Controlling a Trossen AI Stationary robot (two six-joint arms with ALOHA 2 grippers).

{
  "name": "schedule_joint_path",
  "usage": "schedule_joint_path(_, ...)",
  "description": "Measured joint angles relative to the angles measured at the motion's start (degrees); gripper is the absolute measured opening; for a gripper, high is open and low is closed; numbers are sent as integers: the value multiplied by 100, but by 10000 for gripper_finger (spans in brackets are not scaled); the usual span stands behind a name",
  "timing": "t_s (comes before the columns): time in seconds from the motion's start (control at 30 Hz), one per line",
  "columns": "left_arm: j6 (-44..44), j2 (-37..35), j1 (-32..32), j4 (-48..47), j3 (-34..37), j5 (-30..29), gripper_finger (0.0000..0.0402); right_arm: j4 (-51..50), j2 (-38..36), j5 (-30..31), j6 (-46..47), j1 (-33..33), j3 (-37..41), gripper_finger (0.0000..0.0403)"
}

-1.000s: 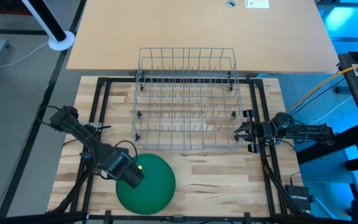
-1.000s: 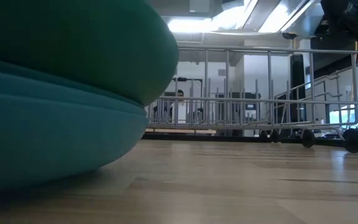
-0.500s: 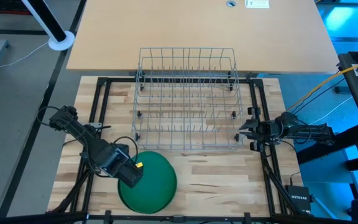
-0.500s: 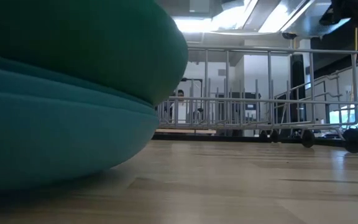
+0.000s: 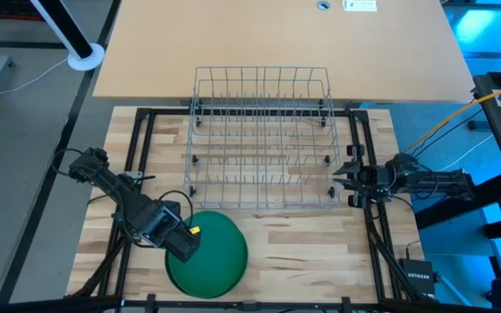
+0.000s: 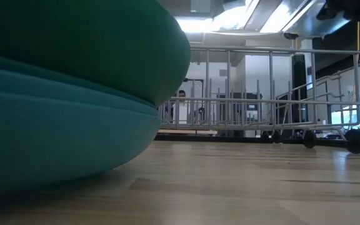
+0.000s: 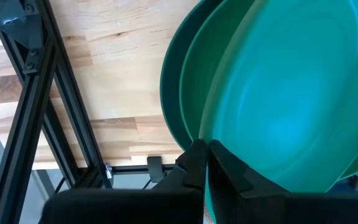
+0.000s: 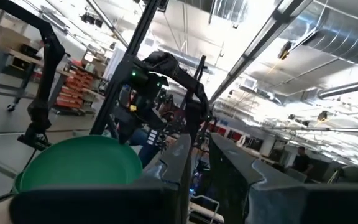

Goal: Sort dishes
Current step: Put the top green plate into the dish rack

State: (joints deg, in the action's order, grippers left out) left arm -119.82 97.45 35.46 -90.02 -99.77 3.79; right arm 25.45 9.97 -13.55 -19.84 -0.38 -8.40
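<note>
At the near left of the table, my left gripper point(image 5: 187, 246) pinches the rim of the top plate point(image 7: 291, 106) in the stack of green plates point(image 5: 211, 256), its fingers clenched on that edge; the wrist view shows this plate tipped up off the ones beneath it, while the low view shows green plates stacked against each other. The stack sits on the wooden table point(image 5: 320, 252), just in front of the wire rack point(image 5: 261, 139) and apart from it. The rack holds no plate that I can see, so by my reckoning the sorting has barely begun: the first dish is only being peeled off, and all of them remain to be slotted. Off the rack's right end, my right gripper point(image 5: 342, 181) moves above the table with its fingers close together and nothing between them.
</note>
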Motion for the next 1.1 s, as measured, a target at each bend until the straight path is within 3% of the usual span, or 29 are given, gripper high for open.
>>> schedule_joint_path(0.13,-1,0,0,0,0,0,0,-181,833,-275,-126,0,-635,62)
schedule_joint_path(0.33,2,0,0,0,0,0,0,-1236,2472,-783,-290,2,-1695,62)
schedule_joint_path(0.73,3,0,0,2,0,0,0,-1058,5436,-1201,-789,4,-3225,62)
schedule_joint_path(1.1,73,0,0,0,0,-2,0,-1055,7283,-3111,-1115,9,-4964,72)
